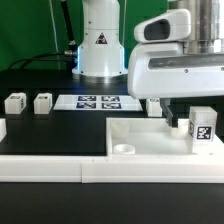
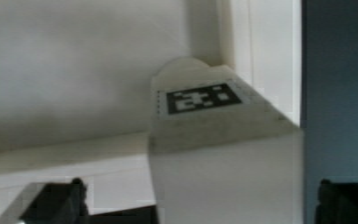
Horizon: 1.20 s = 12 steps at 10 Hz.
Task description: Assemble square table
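Found the claw (image 2: 197, 203) spread wide, clamping nothing. Saw one tagged leg (image 1: 203, 127) upright between the fingertips (image 2: 55, 200), with a clear gap on one side. Located that leg over the square tabletop slab (image 1: 145, 138), near its 3 o'clock edge in the exterior view; could not confirm contact. Noted a round socket (image 1: 124, 148) toward the slab's 8 o'clock corner. Located the other legs on the black worktop (image 1: 50, 135): outermost leg (image 1: 14, 101) and second leg (image 1: 42, 101) toward 10 o'clock of the slab, third leg (image 1: 155, 106) at 12 o'clock, marker board (image 1: 98, 101) between.

Tagged leg (image 2: 226, 150) within the tool (image 2: 202, 204)
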{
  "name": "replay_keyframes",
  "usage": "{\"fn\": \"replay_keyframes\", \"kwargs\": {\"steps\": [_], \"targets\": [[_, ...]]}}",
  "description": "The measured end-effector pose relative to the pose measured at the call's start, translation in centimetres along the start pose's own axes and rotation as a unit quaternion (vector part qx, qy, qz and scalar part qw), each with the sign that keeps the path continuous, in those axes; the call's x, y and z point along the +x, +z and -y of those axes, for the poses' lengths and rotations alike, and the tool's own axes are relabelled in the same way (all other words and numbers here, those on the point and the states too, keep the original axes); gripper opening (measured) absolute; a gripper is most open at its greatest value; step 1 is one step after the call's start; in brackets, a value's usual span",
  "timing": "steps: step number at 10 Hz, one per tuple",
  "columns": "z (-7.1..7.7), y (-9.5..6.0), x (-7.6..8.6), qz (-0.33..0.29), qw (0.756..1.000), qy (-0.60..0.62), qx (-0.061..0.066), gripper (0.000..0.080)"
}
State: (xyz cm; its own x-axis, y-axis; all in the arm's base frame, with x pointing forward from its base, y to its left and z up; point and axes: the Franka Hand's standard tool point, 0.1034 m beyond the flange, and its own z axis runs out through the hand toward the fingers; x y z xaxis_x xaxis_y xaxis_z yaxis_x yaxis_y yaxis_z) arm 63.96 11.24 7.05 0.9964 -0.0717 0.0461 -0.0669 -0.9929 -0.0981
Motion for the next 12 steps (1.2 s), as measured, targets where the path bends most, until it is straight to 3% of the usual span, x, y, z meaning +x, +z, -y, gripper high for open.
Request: {"fn": "replay_keyframes", "kwargs": {"steps": [2, 4, 5, 6, 8, 10, 12], "targets": [[-0.19, 0.01, 0.04, 0.0, 1.0, 0.017, 0.0, 0.0649], [-0.16, 0.02, 0.04, 0.0, 0.999, 0.049, 0.001, 0.0383], [-0.13, 0.02, 0.03, 0.0, 0.996, 0.094, 0.001, 0.0383], [-0.16, 0.03, 0.03, 0.0, 0.992, 0.123, 0.0, 0.0288], [-0.29, 0.07, -0.01, 0.001, 0.978, 0.209, -0.001, 0.0288], [-0.53, 0.07, -0.05, 0.001, 0.949, 0.314, -0.005, 0.0288], [-0.71, 0.07, -0.27, 0.001, 0.879, 0.476, -0.01, 0.0289]]}}
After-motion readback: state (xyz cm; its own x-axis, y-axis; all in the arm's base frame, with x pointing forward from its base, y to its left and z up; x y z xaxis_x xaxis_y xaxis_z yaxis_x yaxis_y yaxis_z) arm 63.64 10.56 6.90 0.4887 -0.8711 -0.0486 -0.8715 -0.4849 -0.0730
